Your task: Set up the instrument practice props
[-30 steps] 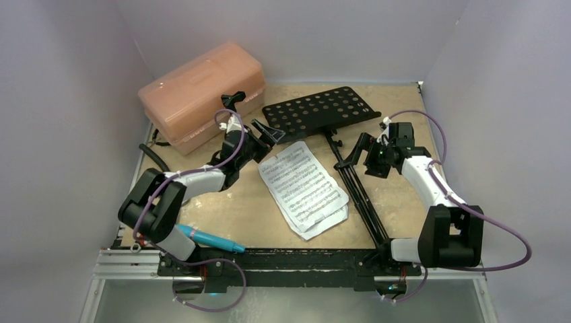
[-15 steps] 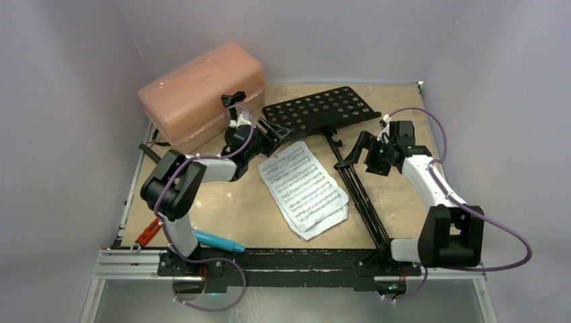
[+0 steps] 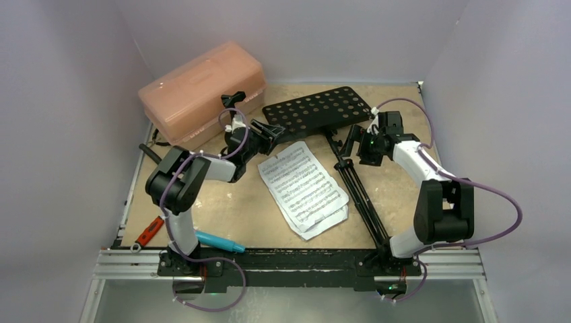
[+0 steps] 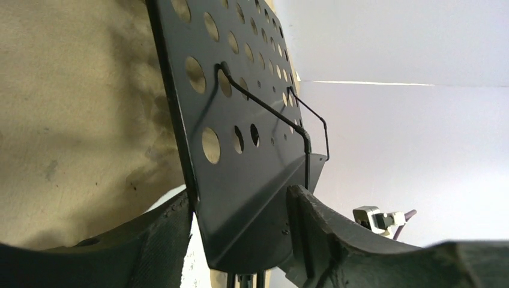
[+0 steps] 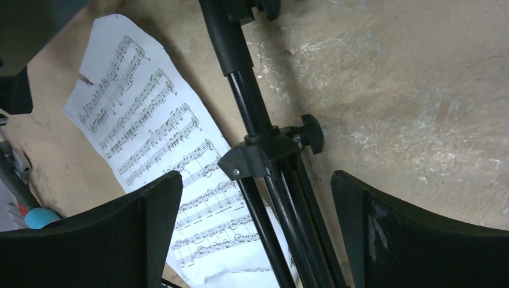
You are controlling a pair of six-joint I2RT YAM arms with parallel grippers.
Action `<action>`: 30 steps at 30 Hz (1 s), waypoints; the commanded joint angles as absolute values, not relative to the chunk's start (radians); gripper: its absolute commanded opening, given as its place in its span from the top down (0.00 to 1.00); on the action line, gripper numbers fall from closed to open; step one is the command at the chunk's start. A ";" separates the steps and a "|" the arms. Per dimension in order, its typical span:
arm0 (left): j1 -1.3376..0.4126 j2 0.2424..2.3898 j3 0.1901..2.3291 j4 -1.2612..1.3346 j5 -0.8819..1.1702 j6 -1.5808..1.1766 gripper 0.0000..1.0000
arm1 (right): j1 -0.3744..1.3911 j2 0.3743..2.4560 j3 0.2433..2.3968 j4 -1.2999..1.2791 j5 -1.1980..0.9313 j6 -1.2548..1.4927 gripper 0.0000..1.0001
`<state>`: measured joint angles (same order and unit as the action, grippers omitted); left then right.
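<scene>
**Top external view.** The black tripod music stand with a perforated desk (image 3: 316, 111) lies flat on the tan table (image 3: 249, 208). Its desk is toward the far edge and its folded legs run to the near right corner. The two white sheet-music pages (image 3: 304, 187) lie overlapped mid-table, just beside the pole (image 3: 360, 195). The cyan-blue microphone (image 3: 214, 241) rests at the near edge toward the left corner, near a small red-handled tool (image 3: 148, 231). A pink translucent plastic box (image 3: 202, 84) sits in the far left corner. A small black clamp-shaped part (image 3: 231, 101) stands beside it; I cannot tell whether it belongs to the mic stand. My left gripper (image 3: 266, 132) is at the desk's left end, and my right gripper (image 3: 355, 147) is over the pole.

**Left wrist view.** My left gripper (image 4: 240, 198) is partly closed around the desk's lower lip (image 4: 258, 228). Both fingers appear to touch it, so I judge it gripped.

**Right wrist view.** My right gripper (image 5: 255, 179) gapes wide and holds nothing. It straddles the pole at the knobbed collar (image 5: 270, 153), with the pages (image 5: 150, 120) alongside.

**Progress, as I judge it.** Nothing is set up yet. The stand must be raised on spread legs, the pages placed on its desk, and the microphone seated in its holder.
</scene>
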<state>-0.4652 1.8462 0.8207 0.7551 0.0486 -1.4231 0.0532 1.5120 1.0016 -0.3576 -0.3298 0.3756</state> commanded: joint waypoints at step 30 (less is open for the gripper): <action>-0.481 2.028 0.990 1.187 0.236 -1.563 1.00 | 0.080 1.403 1.013 -0.465 -0.261 0.322 0.04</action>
